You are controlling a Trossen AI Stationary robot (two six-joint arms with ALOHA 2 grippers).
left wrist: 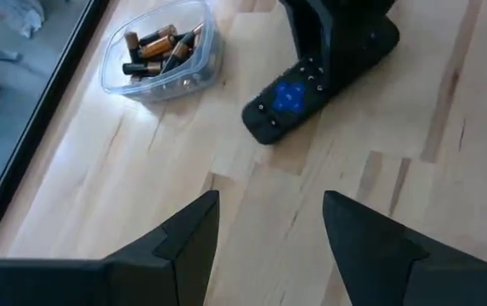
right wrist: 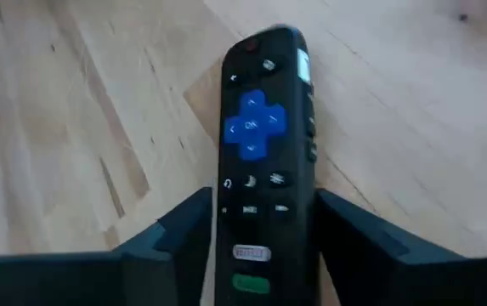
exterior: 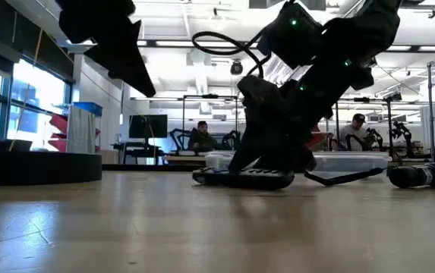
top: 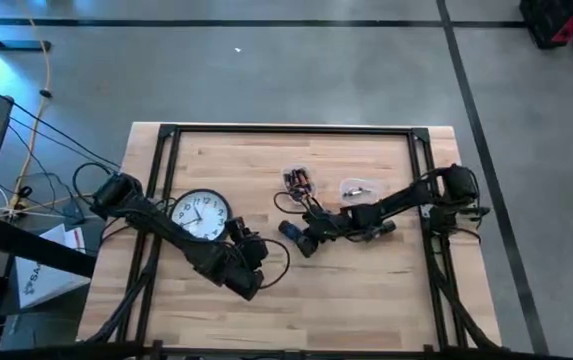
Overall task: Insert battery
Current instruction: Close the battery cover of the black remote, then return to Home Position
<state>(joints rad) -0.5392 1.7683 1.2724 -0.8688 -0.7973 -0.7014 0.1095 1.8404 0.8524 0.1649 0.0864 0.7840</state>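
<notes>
A black remote control (right wrist: 264,161) lies button side up on the wooden table (top: 366,290), near its middle (top: 292,231). My right gripper (right wrist: 260,221) reaches in from the table's right, its fingers closed on the remote's end. My left gripper (left wrist: 268,204) hangs open over bare wood on the near left side of the remote (left wrist: 311,85), touching nothing. Loose batteries fill a clear tub (left wrist: 160,47) beyond the remote, toward the far edge (top: 298,180). My right gripper pinches the remote's two long sides (right wrist: 226,217) between its two fingers, at the end with the lower buttons. The fingers come slanting down from the table's right and run along the remote. The remote lies flat on the table (exterior: 244,180), button face up.
A round wall clock (top: 201,215) lies face up at the left, partly under my left arm. A second clear tub (top: 358,188) stands just right of the battery tub. A black frame (top: 296,130) borders the tabletop. Bare wood stretches along the near edge.
</notes>
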